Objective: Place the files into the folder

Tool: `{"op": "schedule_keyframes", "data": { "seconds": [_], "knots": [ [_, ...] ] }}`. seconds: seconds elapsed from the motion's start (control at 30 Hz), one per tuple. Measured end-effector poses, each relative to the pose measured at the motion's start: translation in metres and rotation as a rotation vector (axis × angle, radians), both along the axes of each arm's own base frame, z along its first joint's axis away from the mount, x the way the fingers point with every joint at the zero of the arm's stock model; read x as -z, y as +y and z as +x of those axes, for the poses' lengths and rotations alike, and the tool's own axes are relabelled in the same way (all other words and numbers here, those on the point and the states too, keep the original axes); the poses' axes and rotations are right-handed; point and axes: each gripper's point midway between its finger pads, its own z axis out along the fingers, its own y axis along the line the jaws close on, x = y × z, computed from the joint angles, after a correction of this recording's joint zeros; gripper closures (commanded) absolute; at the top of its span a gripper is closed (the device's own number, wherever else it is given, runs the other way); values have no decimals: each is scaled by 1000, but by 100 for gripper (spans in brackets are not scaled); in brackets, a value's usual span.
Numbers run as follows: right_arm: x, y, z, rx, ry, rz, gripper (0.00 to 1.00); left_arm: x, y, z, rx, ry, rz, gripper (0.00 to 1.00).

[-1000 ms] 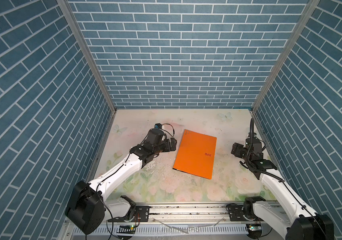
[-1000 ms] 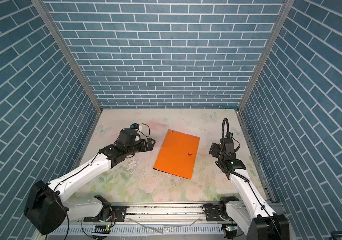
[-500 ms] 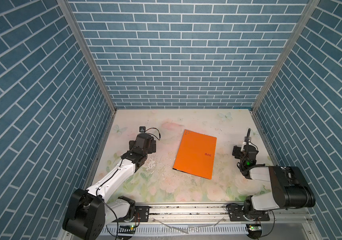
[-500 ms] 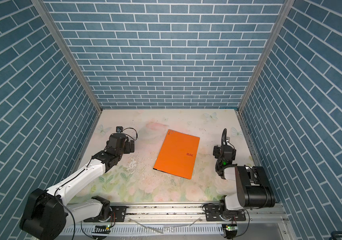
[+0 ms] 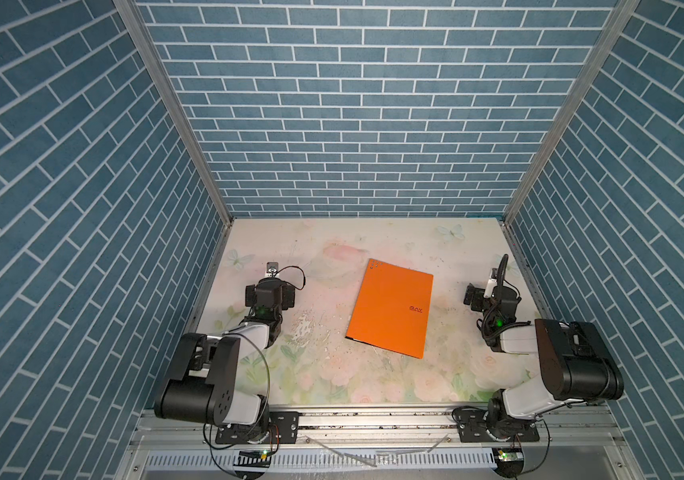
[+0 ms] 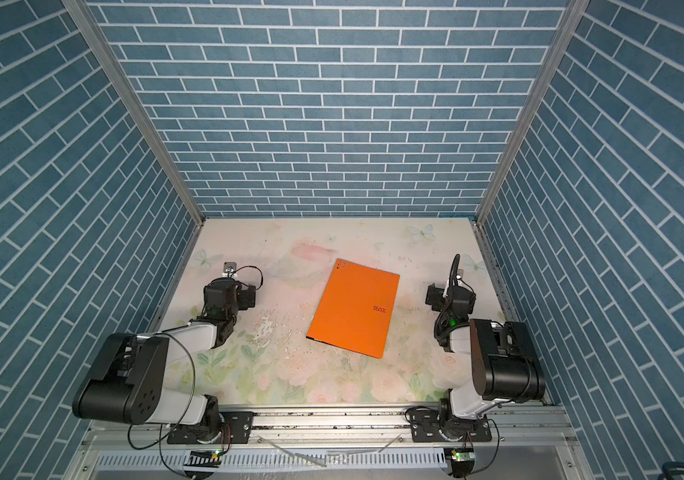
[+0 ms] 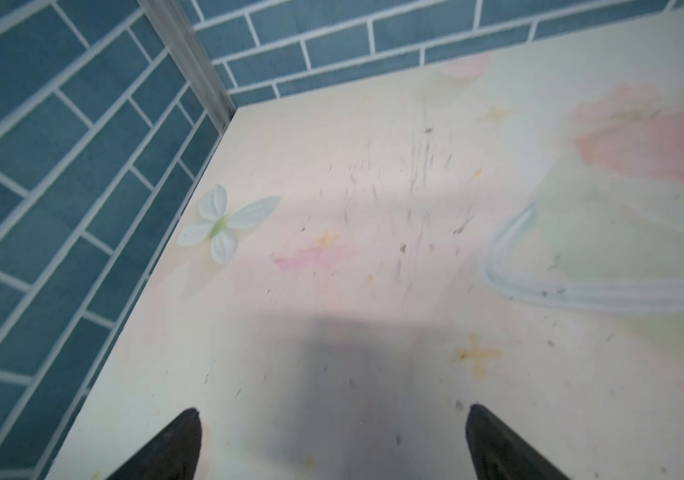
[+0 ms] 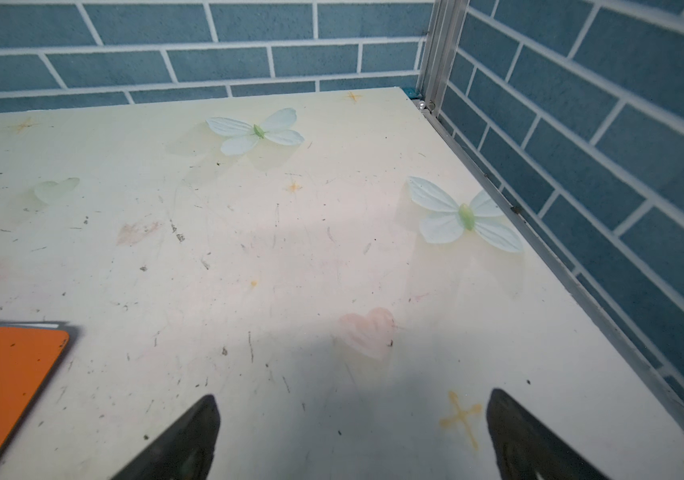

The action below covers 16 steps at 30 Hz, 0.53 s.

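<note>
Plainly, the left gripper (image 7: 333, 409) and the right gripper (image 8: 353, 395) both gape wide, clasping nothing, over the bare floral table (image 5: 319, 374). Both top views show the closed orange folder (image 5: 390, 309) lying flat mid-table between the arms, while of the wrist views only the right catches its corner. Blue brick walls (image 5: 353, 104) enclose the table.

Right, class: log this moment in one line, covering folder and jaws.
folder: closed, flat | files: none visible | left jaws: open, empty | right jaws: open, empty
</note>
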Motion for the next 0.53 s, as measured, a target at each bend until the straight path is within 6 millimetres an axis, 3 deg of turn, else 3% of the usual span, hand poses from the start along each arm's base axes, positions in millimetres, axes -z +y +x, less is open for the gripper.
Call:
{"op": "schedule_keyframes", "data": {
  "seconds": [0.17, 0.53],
  "knots": [
    [0, 1, 0, -5, 0, 2, 1, 15, 13, -3, 1, -25, -49, 0],
    [0, 2, 0, -10, 0, 5, 1, -3, 6, 6, 41, -108, -72, 0]
  ]
}}
